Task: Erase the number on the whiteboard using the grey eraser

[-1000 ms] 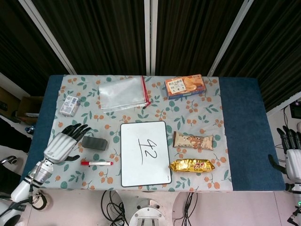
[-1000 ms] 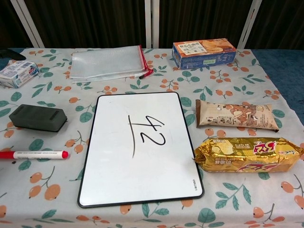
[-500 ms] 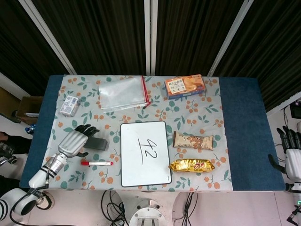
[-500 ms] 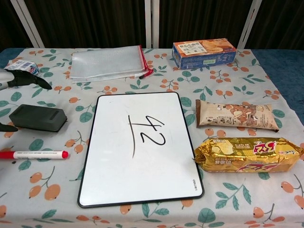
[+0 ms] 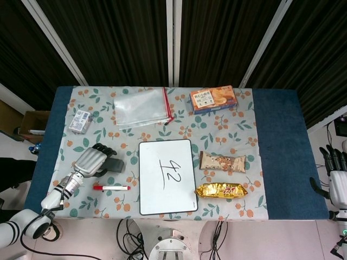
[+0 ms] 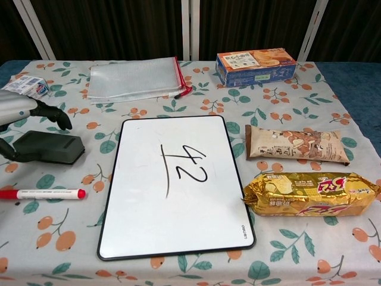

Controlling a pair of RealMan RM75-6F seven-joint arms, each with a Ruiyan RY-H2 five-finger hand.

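Note:
The grey eraser (image 6: 50,148) lies flat on the tablecloth left of the whiteboard (image 6: 172,220). My left hand (image 5: 91,161) hovers over the eraser's (image 5: 117,166) left end. Its fingers (image 6: 55,115) arch over the far edge, the thumb (image 6: 8,152) sits at the near left corner, and the grip has not closed. The whiteboard (image 5: 154,162) bears a black "42" (image 5: 173,170) with a long stroke beside it, also seen as the number (image 6: 189,166) in the chest view. My right hand (image 5: 337,174) hangs open beyond the table's right edge, holding nothing.
A red marker (image 6: 43,193) lies just in front of the eraser. A small white box (image 5: 80,121) and a clear zip pouch (image 5: 142,107) sit behind it. An orange biscuit box (image 5: 213,99) and two snack packs (image 5: 222,161) (image 5: 221,190) lie right of the board.
My left hand has moved down onto the eraser, its fingers curling over it. The eraser, board and right hand have not moved.

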